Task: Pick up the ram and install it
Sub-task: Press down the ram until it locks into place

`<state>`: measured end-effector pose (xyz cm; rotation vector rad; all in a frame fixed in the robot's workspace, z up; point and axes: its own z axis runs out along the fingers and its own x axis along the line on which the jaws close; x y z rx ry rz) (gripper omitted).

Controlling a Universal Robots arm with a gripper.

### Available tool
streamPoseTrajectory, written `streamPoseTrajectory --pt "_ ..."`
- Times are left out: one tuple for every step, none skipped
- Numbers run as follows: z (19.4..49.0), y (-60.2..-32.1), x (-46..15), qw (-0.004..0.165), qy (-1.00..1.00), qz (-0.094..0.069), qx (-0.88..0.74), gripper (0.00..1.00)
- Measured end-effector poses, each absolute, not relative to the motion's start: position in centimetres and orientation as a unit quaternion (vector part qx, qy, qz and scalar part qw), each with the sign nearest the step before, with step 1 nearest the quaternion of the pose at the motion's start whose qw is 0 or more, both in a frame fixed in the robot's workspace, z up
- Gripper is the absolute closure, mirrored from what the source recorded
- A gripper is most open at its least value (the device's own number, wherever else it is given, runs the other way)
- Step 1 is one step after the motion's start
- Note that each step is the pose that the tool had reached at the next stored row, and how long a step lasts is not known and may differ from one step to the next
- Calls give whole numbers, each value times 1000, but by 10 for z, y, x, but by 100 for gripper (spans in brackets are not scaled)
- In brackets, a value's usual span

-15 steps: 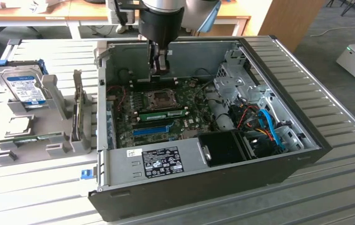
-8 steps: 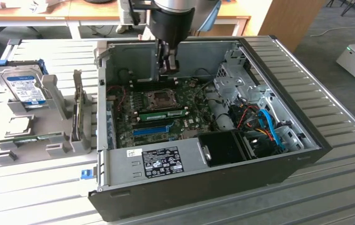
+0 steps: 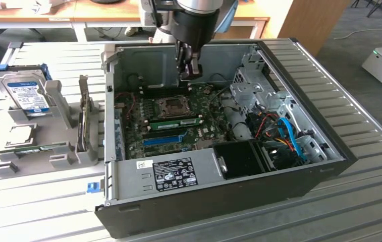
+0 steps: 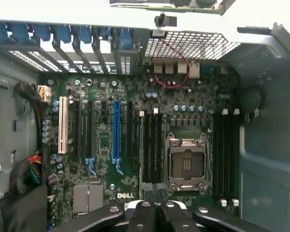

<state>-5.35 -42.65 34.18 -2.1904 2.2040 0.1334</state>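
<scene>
While the big black computer case (image 3: 244, 166) lies open on the slatted worktop (image 3: 352, 201) in the exterior view, the hand (image 3: 189, 74) hangs inside it, over the far part of the green motherboard (image 3: 177, 121). Its two dark fingers (image 3: 192, 68) are pressed together with nothing between them. A green ram (image 3: 178, 122) stick already sits in a slot on the motherboard, just on the near side of the square chip socket (image 3: 174, 105). A bright blue slot (image 3: 162, 139) lies a little nearer than the ram. Out of the case, to the exterior view's left, stands a grey holder (image 3: 56, 131) with a silver hard drive (image 3: 28, 96) standing up in it. In that same holder, near its front, lies another thin green stick (image 3: 36, 149), but I cannot tell for sure what it is. In the wrist view, the hand (image 4: 157, 212) looks down on the motherboard (image 4: 101, 145), and its black fingers (image 4: 145, 215) are closed tight and empty. The chip socket (image 4: 186, 164) is ahead and to the right of the fingers. Long black slots (image 4: 152, 145) run beside the socket, and more (image 4: 225, 154) run on its other side. A blue slot (image 4: 116, 130) and a white slot (image 4: 63, 124) stand farther from the socket.
</scene>
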Motion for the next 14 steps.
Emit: streamPoseTrajectory --pt "342 -426 -52 16 709 43 -704 89" --pt "342 -426 -51 16 709 43 -704 89" --pt "342 -426 -49 16 709 43 -704 89" --pt "342 -426 -48 16 709 43 -704 89" --pt "342 -426 -46 16 709 43 -704 89" --pt "342 -426 -45 16 709 43 -704 89" --pt "342 -426 -44 16 709 43 -704 89" --pt "342 -426 -44 16 709 43 -704 89" --pt "342 -426 -43 16 709 43 -704 89" --pt "342 -426 -43 16 709 43 -704 89" --pt "342 -426 -43 16 709 43 -704 89" --pt "342 -426 -43 16 709 43 -704 89" --pt "342 -426 -43 16 709 43 -704 89" --pt "342 -426 -43 16 709 43 -704 89"
